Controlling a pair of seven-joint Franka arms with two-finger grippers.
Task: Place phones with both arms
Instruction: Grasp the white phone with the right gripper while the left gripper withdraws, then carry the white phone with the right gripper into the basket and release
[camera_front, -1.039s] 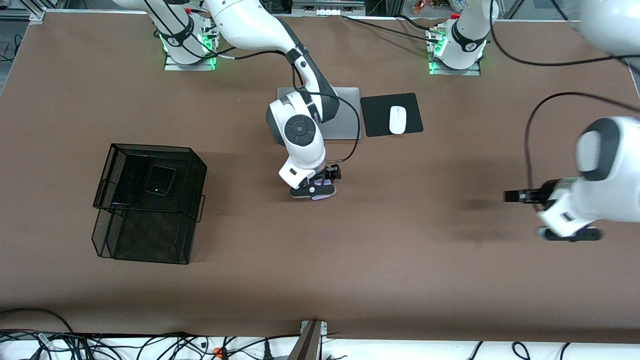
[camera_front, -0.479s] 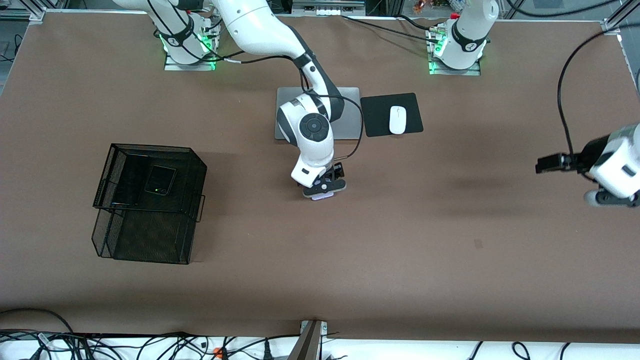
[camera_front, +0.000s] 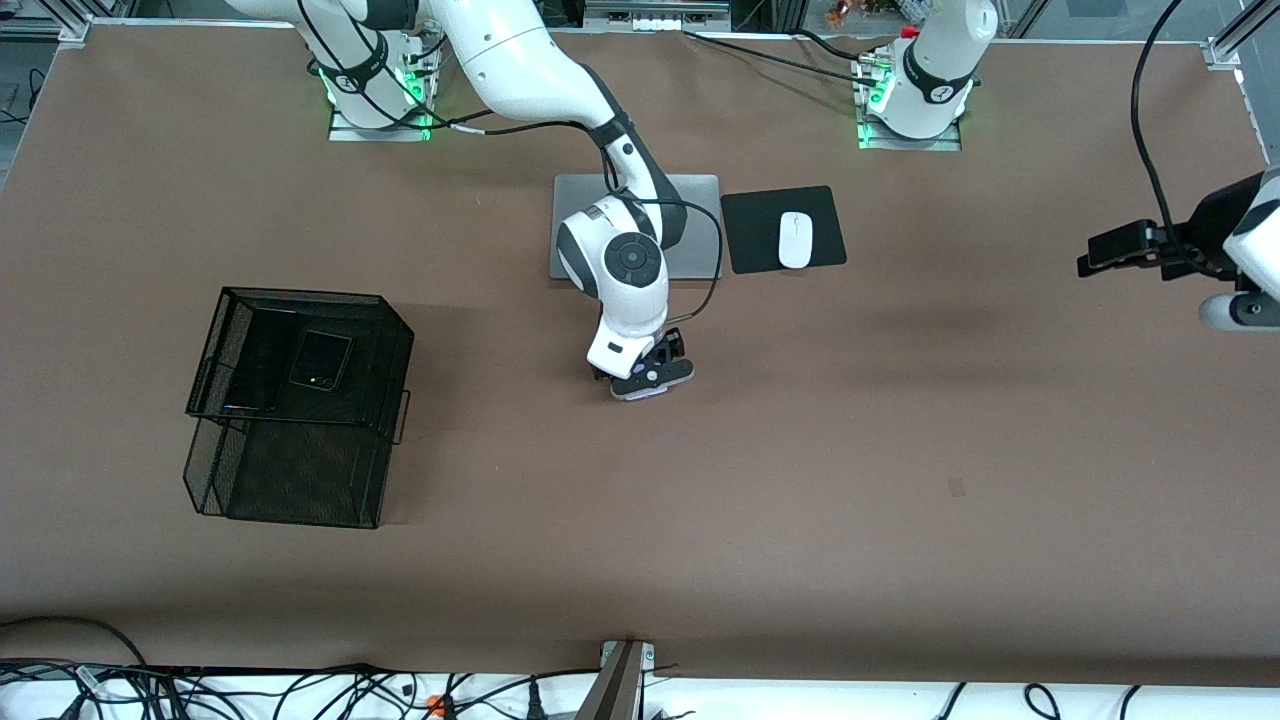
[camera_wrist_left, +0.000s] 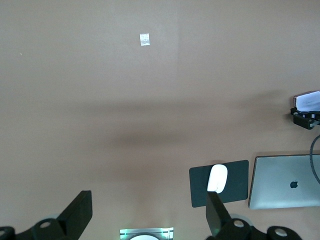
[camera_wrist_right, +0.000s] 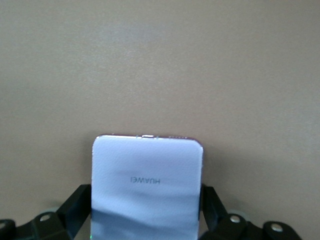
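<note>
My right gripper (camera_front: 650, 383) is open around the pale lavender-white phone (camera_front: 646, 397), low over the middle of the table, nearer the front camera than the laptop. In the right wrist view the phone (camera_wrist_right: 147, 185) fills the gap between the black fingers (camera_wrist_right: 75, 206) of my right gripper (camera_wrist_right: 146, 212). The small squarish black phone (camera_front: 320, 360) lies in the upper tray of the black wire basket (camera_front: 395, 345); a long dark slab (camera_front: 258, 365) lies beside it. My left gripper (camera_front: 1240, 310) is open and empty, high over the left arm's end of the table, and it also shows in its own wrist view (camera_wrist_left: 150, 212).
A grey laptop (camera_front: 690, 225) lies closed at the table's middle, near the bases. A white mouse (camera_front: 795, 240) sits on a black pad (camera_front: 750, 230) beside it. The left wrist view shows the laptop (camera_wrist_left: 285, 187), the mouse (camera_wrist_left: 217, 178) and the phone (camera_wrist_left: 309, 100).
My left arm has risen and swung toward the left arm's end of the table. My right gripper has come down around the lavender phone.
</note>
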